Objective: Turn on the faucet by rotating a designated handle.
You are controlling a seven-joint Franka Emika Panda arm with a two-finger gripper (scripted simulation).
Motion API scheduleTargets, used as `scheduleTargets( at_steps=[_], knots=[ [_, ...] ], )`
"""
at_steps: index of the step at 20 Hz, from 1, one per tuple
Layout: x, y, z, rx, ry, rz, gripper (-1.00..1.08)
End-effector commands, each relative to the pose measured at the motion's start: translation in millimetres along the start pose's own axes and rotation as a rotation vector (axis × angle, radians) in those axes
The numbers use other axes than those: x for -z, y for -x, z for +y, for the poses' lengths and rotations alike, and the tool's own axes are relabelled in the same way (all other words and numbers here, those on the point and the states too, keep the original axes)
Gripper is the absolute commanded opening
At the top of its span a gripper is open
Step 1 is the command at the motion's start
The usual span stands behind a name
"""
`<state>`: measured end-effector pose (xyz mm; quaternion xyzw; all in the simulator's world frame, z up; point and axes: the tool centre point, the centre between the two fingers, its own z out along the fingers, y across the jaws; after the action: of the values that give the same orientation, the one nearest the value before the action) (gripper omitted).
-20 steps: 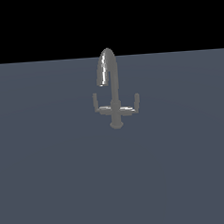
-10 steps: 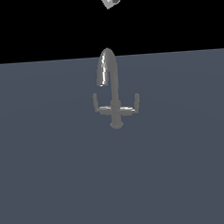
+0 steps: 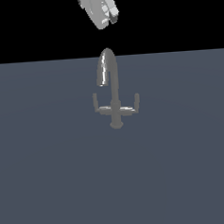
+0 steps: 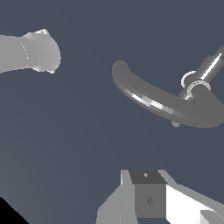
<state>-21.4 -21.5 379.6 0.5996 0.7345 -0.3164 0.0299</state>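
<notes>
The grey faucet (image 3: 114,97) stands upright on the flat grey surface, and its arched spout bends toward the exterior view's left. The handle (image 3: 96,104) is the thin lever on that side, with its tip turned up. Its twin lever (image 3: 136,102) points to the exterior view's right. My gripper (image 3: 111,17) hangs above the top of the spout, apart from it, touching nothing. Its fingers look pressed together and hold nothing. In the wrist view the spout (image 4: 153,101) lies beyond my fingertips (image 4: 148,197). One shiny lever (image 4: 211,68) shows there; I cannot tell which.
The faucet stands on a plain dark grey surface (image 3: 52,184) that ends at a black background. A pale rounded part of the arm (image 4: 30,52) shows in the wrist view.
My gripper has come down into the exterior view from its top edge, toward the top of the spout. The faucet and both levers have not moved.
</notes>
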Motion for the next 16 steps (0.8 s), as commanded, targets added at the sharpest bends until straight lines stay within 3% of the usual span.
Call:
scheduleTargets(
  at_steps=[1, 16],
  knots=[
    [-2.7, -1.9, 10.9, 0.072, -0.015, -0.027, -1.00],
    [-22.4, -19.9, 74.0, 0.491, -0.134, -0.176, -1.00]
  ],
)
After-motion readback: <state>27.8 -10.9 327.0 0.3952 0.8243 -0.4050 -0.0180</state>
